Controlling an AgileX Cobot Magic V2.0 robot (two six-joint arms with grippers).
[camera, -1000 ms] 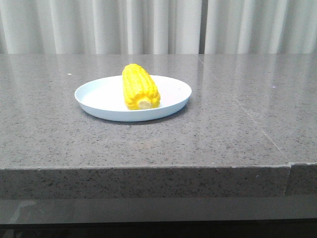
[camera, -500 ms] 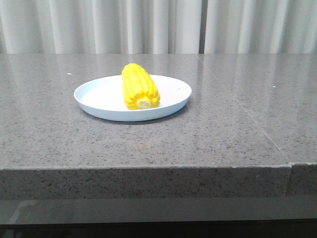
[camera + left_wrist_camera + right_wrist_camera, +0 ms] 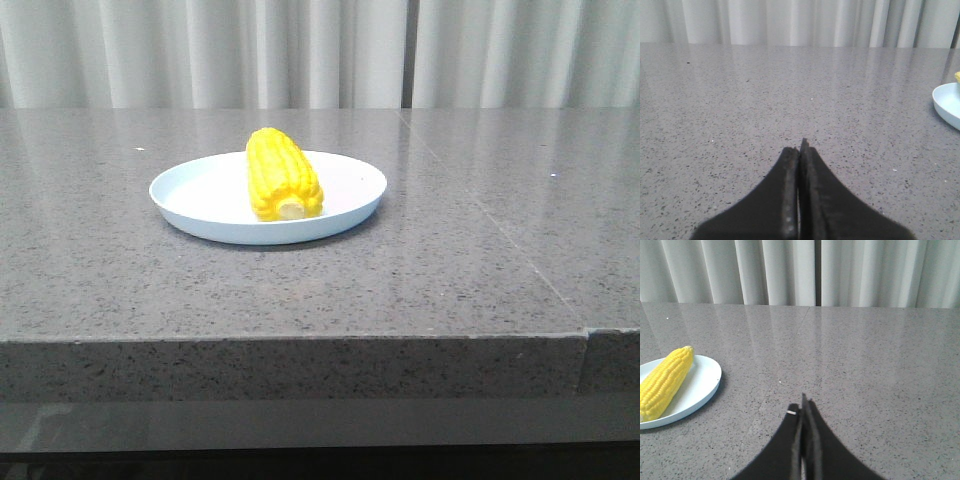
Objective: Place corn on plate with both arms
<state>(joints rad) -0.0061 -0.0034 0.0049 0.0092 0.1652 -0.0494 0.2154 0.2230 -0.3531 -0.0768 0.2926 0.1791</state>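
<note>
You see the corn [image 3: 283, 176], a stubby glossy yellow cob, lying on its side across the middle of the plate [image 3: 190, 190], pale cut end toward you; the round pale-blue plate sits flat on the counter [image 3: 450, 260].

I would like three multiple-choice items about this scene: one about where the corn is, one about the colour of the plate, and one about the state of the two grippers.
1. Where is the corn?
A. on the plate
B. on the table beside the plate
C. in the left gripper

2. What colour is the plate?
A. dark red
B. pale blue
C. black

3. How are the two grippers?
A. both wide open
B. left shut on the corn, right open
C. both shut and holding nothing

Answers:
1. A, the front view shows the cob lying inside the plate's rim, its cut end toward the camera.
2. B, the rim and the bare floor of the plate look pale blue.
3. C, the left gripper and the right gripper each show fingers pressed together over the bare table, away from the plate.
</note>
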